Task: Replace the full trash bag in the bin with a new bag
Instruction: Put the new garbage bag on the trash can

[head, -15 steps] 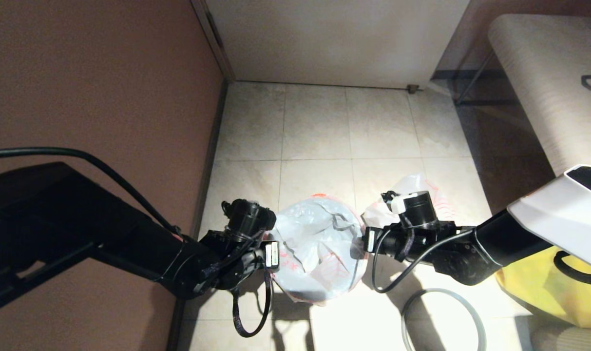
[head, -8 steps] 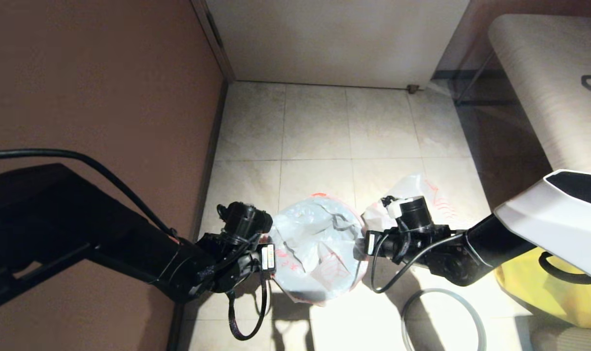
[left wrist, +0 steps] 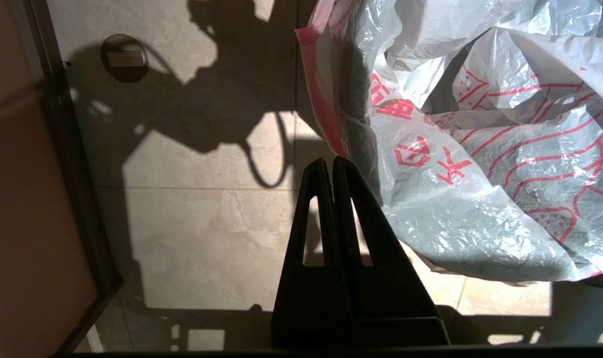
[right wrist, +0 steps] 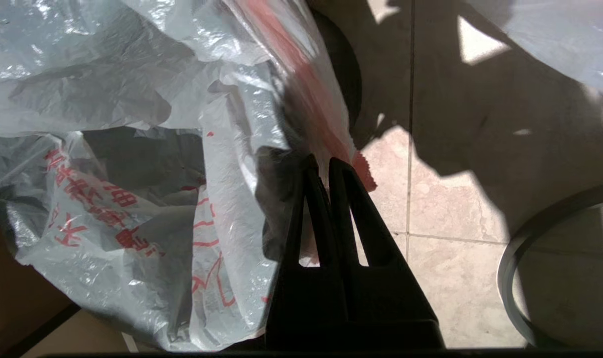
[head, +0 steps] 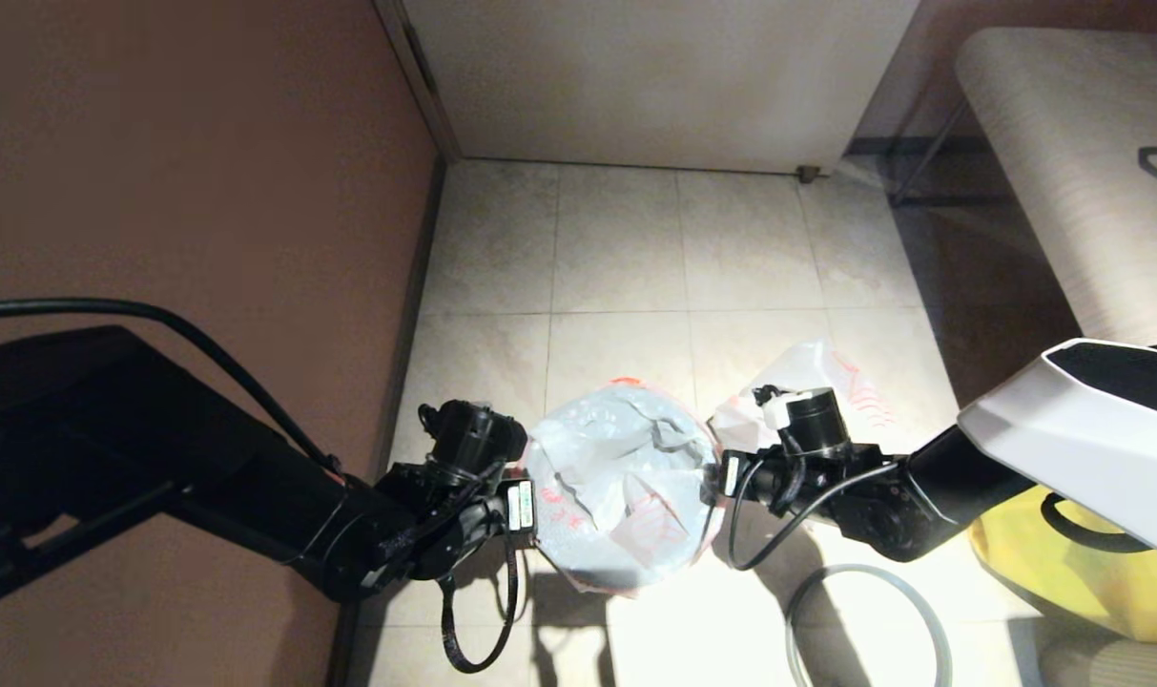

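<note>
The new bag, limp white plastic with red print, is draped open over the bin, of which only a dark curve shows. My left gripper is shut at the bag's left edge, where the red hem runs straight into its tips. At the right edge my right gripper is shut with red hem poking out past its tips. The full trash bag sits on the floor behind my right wrist. The bin's grey hoop lies on the tiles.
A brown wall runs close along my left arm. A big yellow bag sits at the right, below a pale bench. A round floor fitting lies near the wall. Open tiles stretch ahead.
Both arms have barely moved, still shut at the bag's two edges. The bag over the bin has hardly shifted.
</note>
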Tool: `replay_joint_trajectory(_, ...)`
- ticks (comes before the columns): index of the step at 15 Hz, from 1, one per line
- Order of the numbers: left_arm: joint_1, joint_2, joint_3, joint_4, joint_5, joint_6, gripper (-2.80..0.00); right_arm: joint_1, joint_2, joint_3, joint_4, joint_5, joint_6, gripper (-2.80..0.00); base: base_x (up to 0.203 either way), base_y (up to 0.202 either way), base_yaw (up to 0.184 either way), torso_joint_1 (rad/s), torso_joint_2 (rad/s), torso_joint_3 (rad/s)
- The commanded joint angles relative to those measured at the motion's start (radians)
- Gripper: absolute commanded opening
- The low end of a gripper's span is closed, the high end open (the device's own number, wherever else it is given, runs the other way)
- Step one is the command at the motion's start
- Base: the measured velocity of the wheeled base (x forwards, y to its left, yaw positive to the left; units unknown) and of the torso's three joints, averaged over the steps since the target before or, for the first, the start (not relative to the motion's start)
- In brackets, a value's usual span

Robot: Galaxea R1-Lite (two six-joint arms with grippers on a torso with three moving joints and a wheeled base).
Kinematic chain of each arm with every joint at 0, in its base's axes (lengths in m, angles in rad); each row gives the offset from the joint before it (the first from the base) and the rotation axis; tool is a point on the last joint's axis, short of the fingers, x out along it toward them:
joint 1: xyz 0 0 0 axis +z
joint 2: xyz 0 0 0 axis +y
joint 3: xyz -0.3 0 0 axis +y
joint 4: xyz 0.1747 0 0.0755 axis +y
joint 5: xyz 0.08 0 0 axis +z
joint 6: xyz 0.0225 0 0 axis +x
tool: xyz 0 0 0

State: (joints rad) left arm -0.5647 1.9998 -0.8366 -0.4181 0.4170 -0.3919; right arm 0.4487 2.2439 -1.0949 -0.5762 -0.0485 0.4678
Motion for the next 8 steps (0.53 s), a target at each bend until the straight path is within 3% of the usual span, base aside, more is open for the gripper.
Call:
replay_joint_trajectory(1, 0.0, 0.004, -0.001, -0.002, 0.002, -0.002, -2.8, -0.004, 0.019, 0.0, -0.005, 0.001, 0.002, -2.8, 0.0, 0.0, 0.0, 0.0, 0.0, 0.0)
replay_joint_trajectory(8, -0.001, 0.027, -0.028, -0.004, -0.001, -0.001, -2.8, 0.001, 0.124, -0.038, -0.042, -0.021, -0.001, -2.8, 0.0, 0.0, 0.0, 0.0, 0.0, 0.0)
